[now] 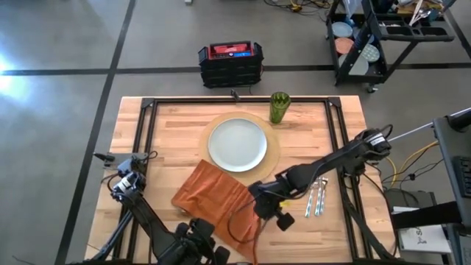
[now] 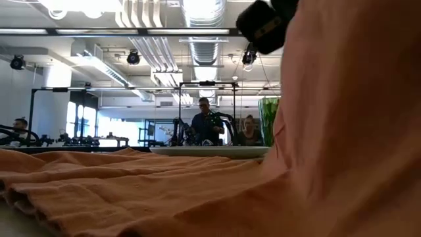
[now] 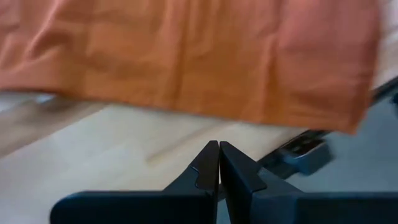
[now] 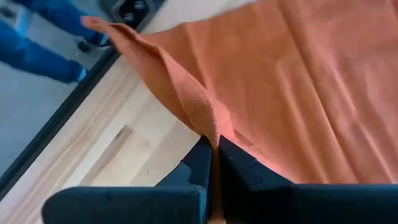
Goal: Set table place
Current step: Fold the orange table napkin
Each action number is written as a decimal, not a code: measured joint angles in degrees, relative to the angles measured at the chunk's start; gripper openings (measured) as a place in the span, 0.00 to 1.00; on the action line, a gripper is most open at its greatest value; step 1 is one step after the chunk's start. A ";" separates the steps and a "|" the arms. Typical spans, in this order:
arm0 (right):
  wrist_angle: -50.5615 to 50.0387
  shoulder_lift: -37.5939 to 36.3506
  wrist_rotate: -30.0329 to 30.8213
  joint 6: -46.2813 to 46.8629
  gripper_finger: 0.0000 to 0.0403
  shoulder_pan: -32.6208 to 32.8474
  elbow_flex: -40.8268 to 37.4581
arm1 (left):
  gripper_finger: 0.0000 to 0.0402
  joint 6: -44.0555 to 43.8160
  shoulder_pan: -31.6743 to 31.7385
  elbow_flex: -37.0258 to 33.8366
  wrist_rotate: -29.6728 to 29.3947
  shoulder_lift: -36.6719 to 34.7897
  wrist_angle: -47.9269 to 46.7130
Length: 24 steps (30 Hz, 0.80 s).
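While pinching: R gripper (image 4: pixel 214 152) is clamping orange napkin (image 1: pixel 213 195) edge.
L gripper (image 3: pixel 219 158): fingers together, near table (image 1: pixel 176 125) edge.

You've got matt, creased cloth napkin (image 1: pixel 215 197), plank-wood table (image 1: pixel 169 125) w/ metal frame, smooth glossy plate (image 1: pixel 237 144).

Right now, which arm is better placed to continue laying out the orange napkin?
The right arm. Its claw is shut on the napkin, lifting one edge near the table's front. The left claw is shut on nothing, apart from the cloth.
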 joint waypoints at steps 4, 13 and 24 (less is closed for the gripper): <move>3.11 0.04 -0.06 4.57 0.00 -3.41 0.04 | 0.00 3.27 0.06 0.80 -5.66 -0.02 4.95; 11.21 0.50 -0.94 12.61 0.00 -9.39 0.13 | 0.03 5.75 -0.08 -0.75 -5.69 0.61 5.69; 13.85 4.20 -0.94 12.60 0.00 -8.03 0.17 | 0.34 6.68 -0.05 -7.61 -2.25 0.63 5.84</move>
